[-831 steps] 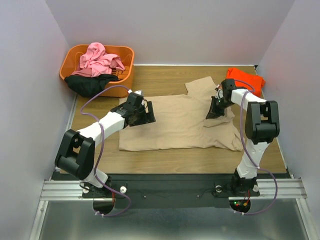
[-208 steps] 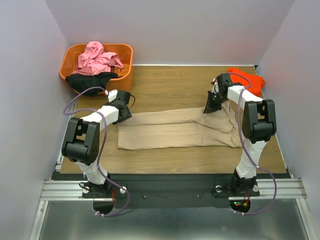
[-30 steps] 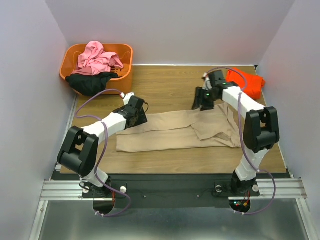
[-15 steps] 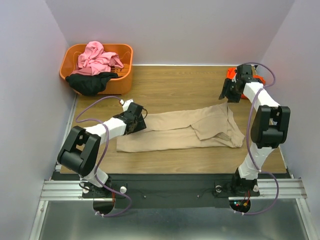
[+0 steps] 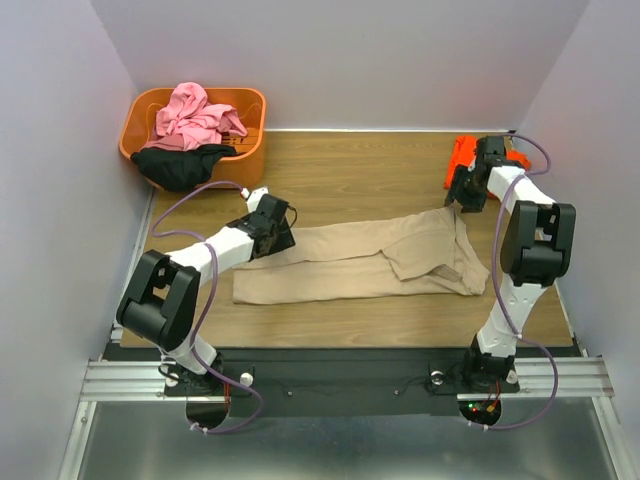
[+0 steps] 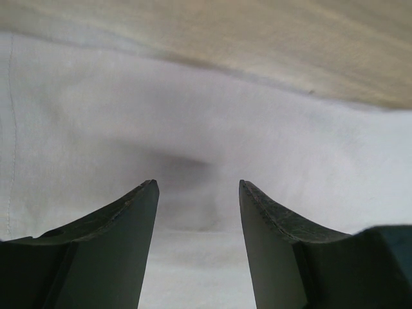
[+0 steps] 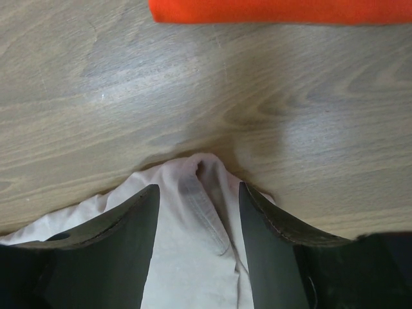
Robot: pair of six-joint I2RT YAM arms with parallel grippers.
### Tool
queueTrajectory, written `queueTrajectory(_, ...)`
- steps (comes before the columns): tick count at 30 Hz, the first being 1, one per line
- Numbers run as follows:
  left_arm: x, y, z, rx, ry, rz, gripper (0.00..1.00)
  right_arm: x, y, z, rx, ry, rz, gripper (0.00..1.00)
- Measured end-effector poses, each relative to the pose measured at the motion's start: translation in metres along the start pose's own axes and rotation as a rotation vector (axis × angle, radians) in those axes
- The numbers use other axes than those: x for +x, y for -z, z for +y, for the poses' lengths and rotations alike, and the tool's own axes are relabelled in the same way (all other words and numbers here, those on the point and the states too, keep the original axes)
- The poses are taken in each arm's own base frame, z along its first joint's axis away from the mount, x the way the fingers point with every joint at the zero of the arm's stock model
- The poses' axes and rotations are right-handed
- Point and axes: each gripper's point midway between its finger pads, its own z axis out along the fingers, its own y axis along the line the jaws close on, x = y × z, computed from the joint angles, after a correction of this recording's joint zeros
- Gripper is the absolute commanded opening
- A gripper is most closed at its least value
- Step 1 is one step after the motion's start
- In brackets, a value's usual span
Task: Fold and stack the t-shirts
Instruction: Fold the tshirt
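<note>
The tan t-shirt point(image 5: 360, 258) lies folded into a long band across the table. My left gripper point(image 5: 277, 233) hovers over its far left edge; in the left wrist view the gripper point(image 6: 196, 183) is open with smooth pale cloth point(image 6: 206, 129) under it. My right gripper point(image 5: 462, 196) is at the band's far right corner. It point(image 7: 196, 187) is open and straddles a bunched hem of the tan shirt point(image 7: 206, 193) without pinching it. The orange-red t-shirt point(image 5: 462, 158) point(image 7: 277, 9) lies folded just beyond it.
An orange basket point(image 5: 250, 125) stands at the back left and holds a pink t-shirt point(image 5: 195, 112). A black t-shirt point(image 5: 180, 165) hangs over the basket's front rim. White walls close in the left, right and back sides. Bare wood point(image 5: 340, 170) shows behind the tan shirt.
My right gripper swung from the right part of the tan shirt out to its right corner beside the orange-red shirt. The left gripper shifted only slightly along the left edge.
</note>
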Motion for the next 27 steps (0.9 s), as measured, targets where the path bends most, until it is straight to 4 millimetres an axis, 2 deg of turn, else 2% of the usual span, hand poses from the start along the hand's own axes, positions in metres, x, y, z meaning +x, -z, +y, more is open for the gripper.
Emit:
queueTrajectory(5, -0.025, 0.001, -0.006, 0.006, 0.012, -0.051, 0.64, -0.002, -0.004, 0.000, -0.003, 0.000, -0.008, 0.57)
queueTrajectory(7, -0.030, -0.005, -0.004, -0.007, 0.015, -0.054, 0.64, -0.005, -0.005, 0.001, -0.006, 0.001, -0.018, 0.56)
queueTrajectory(10, -0.024, -0.019, 0.005, -0.042, 0.007, -0.029, 0.64, -0.007, -0.005, 0.001, -0.008, 0.002, -0.027, 0.54)
queueTrajectory(13, -0.015, -0.030, 0.012, -0.072, -0.005, 0.000, 0.64, -0.008, -0.006, 0.001, -0.004, 0.001, -0.033, 0.45)
queueTrajectory(18, -0.015, -0.034, 0.013, -0.079, -0.020, -0.006, 0.64, -0.008, -0.007, -0.002, 0.008, -0.006, -0.039, 0.29)
queueTrajectory(27, -0.018, -0.038, 0.012, -0.071, -0.013, -0.033, 0.64, -0.001, -0.013, -0.005, 0.021, -0.010, -0.026, 0.21)
